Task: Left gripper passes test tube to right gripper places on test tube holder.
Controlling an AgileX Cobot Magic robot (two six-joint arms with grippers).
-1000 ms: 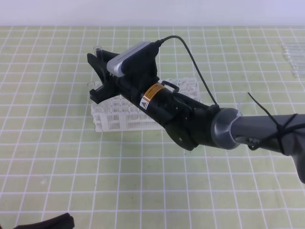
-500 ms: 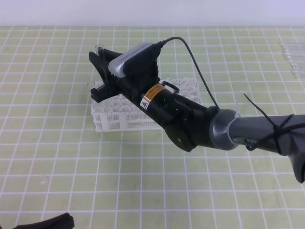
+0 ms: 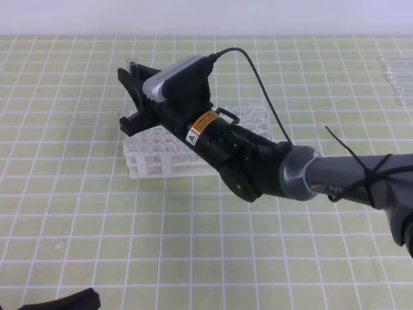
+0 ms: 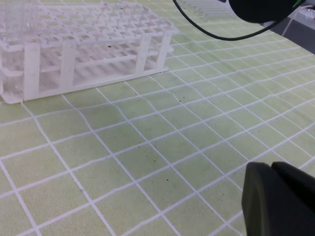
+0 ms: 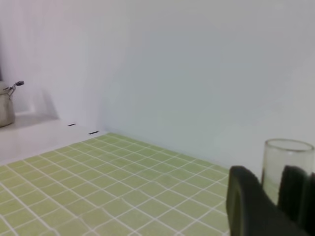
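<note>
One marking was seen: an orange-yellow warning label [image 3: 202, 126] wrapped round the black wrist of the right gripper [image 3: 131, 95]. A white patch with a black triangle sign was carried at its lower end. Its lettering was too small to be read. No other text, brand or number was made out.

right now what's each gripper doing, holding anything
left gripper: shut, holding nothing.
right gripper: closed on the slim clear glass test tube, above the white lattice rack.
</note>
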